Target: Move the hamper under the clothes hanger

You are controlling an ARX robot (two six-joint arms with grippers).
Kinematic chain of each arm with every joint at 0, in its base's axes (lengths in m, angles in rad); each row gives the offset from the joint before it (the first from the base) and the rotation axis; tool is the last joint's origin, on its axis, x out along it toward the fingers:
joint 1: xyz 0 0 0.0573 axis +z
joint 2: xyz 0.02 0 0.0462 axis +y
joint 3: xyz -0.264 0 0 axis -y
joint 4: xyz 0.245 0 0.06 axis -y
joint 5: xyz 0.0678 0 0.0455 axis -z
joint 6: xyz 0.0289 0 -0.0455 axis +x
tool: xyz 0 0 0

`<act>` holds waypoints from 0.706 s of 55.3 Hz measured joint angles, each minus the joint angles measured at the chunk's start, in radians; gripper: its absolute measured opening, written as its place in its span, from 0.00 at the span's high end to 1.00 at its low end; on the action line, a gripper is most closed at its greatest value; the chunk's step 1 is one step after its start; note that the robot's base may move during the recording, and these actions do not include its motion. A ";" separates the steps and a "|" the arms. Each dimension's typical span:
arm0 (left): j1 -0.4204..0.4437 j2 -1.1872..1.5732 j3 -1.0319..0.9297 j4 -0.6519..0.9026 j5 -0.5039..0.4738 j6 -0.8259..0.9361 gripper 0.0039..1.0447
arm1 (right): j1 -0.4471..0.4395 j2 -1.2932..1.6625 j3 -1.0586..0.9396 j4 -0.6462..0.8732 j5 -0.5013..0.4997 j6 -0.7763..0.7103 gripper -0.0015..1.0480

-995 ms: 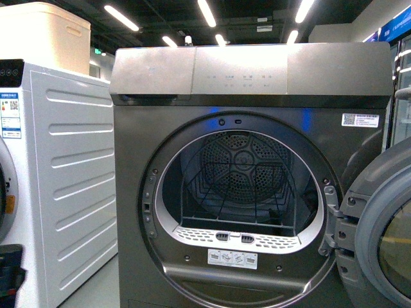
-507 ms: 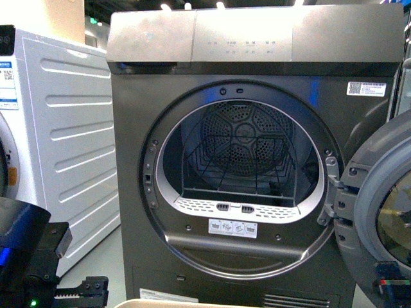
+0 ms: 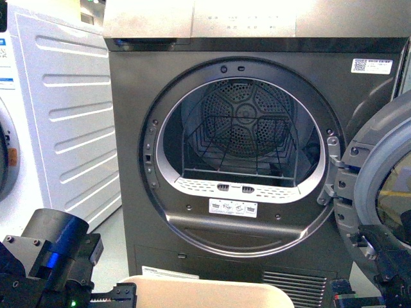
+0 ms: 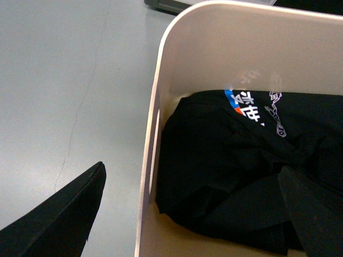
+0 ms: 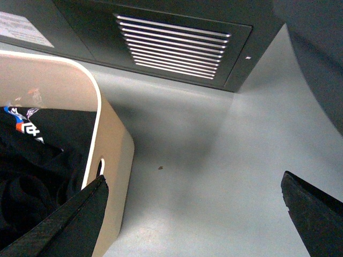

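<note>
**Hamper (image 3: 205, 292) sits before open dryer (image 3: 125, 128)**

The hamper's rim shows at the front view's bottom centre, with black clothes (image 4: 225, 176) inside it. The left claw (image 4: 191, 166) and right claw (image 5: 193, 176) both gape wide at the hamper's sides, gripping nothing.

Dryer (image 3: 244, 231): dark grey, centre; door (image 3: 379, 186) swung open at right.
White machine (image 3: 64, 115): just left of the dryer.
Hamper (image 3: 205, 292): beige rim at bottom edge.
Left arm (image 3: 51, 256): black, lower left.
Right arm (image 3: 385, 256): lower right.

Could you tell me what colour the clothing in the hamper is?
Black clothing with a white-and-blue print; best in left wrist view.
</note>
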 joint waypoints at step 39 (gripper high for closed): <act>0.014 0.110 0.013 0.041 0.011 -0.002 0.06 | 0.116 0.116 0.034 0.091 -0.048 0.124 0.08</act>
